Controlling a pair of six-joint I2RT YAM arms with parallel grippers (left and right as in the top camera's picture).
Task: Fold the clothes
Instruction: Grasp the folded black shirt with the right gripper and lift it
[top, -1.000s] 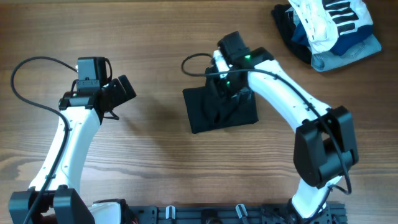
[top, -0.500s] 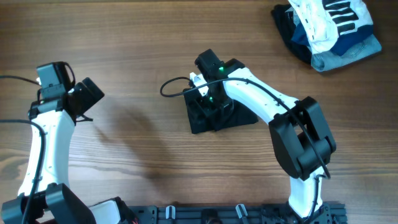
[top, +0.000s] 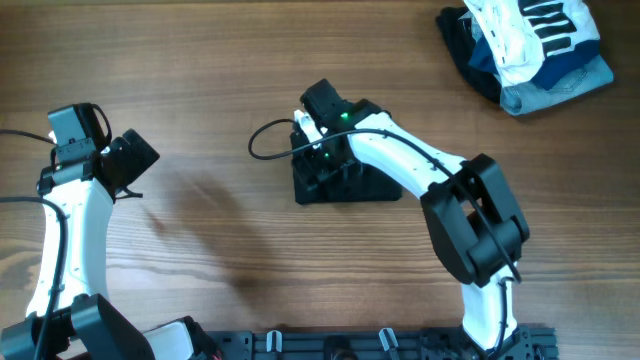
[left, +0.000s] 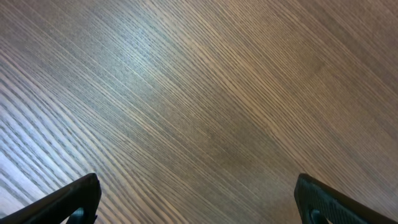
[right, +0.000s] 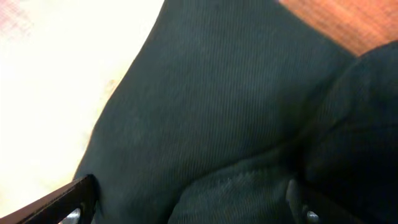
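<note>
Folded black garment (right: 236, 93) lies mid-counter (top: 200, 60); right end effector (right: 193, 202) sits on it, fingers spread wide; left end effector (left: 199, 199) hangs wide open, empty

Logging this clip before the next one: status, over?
Left gripper open over table, off to the side. Right gripper open, low on black garment, folded mid-table. Clothes pile in far corner, nothing in the way.
</note>
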